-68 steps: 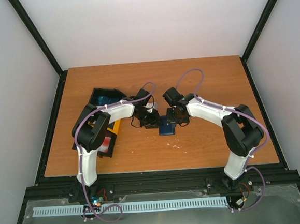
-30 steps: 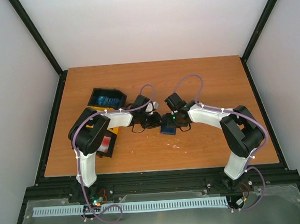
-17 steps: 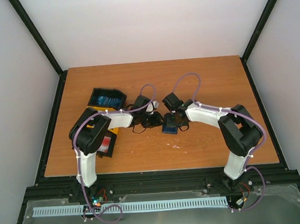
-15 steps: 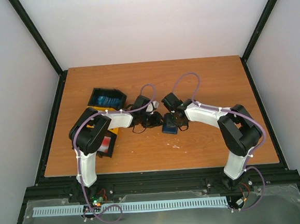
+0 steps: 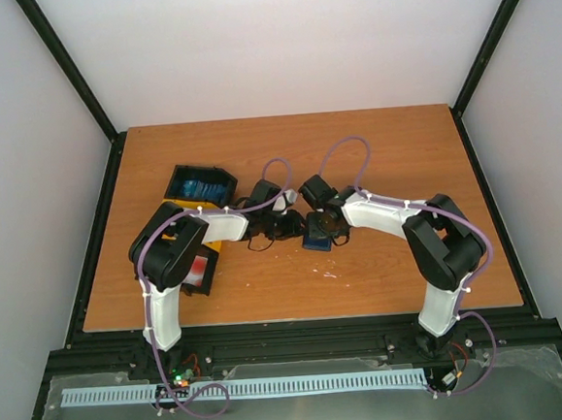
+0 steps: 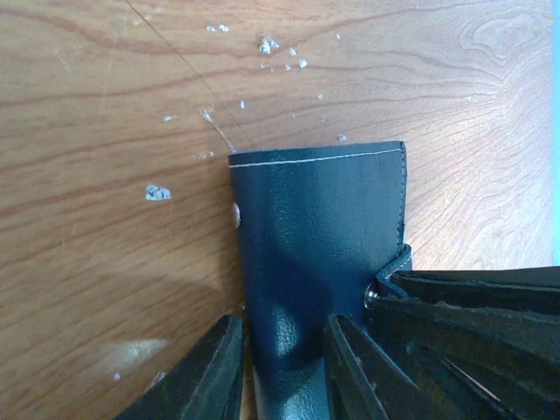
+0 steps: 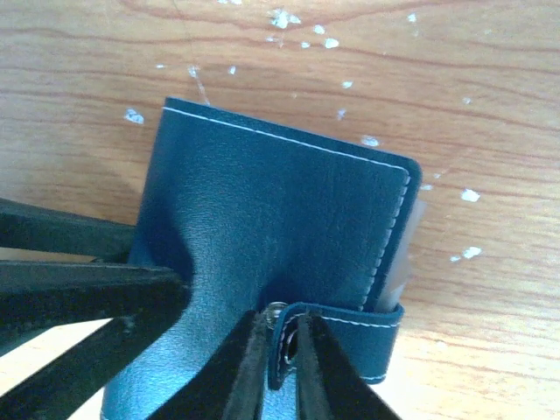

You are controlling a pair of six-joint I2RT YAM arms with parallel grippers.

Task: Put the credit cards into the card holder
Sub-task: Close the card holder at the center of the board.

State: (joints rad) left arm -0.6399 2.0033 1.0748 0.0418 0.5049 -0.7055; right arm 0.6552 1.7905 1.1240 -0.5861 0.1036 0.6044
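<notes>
Closed card holder [image 6: 319,227] lies flat on the surface [image 6: 105,219]. In the left wrist view its long axis runs 12 to 6. The left hand [image 6: 284,325] is part open at its 6 o'clock end, and the right hand [image 7: 280,319] is open around its snap strap [image 7: 346,337].

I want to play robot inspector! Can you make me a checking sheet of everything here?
Surface: wooden table, with white flecks on it.
Job's things: card holder folded shut; blue cards and a red-marked card sit in the tray.
Clutter: black-and-yellow tray.
Pincers: left pincer is part open at the card holder's edge; right pincer is open around its snap strap.
Cables: purple cables arch above the table.
Surroundings: pale walls, black frame.
</notes>
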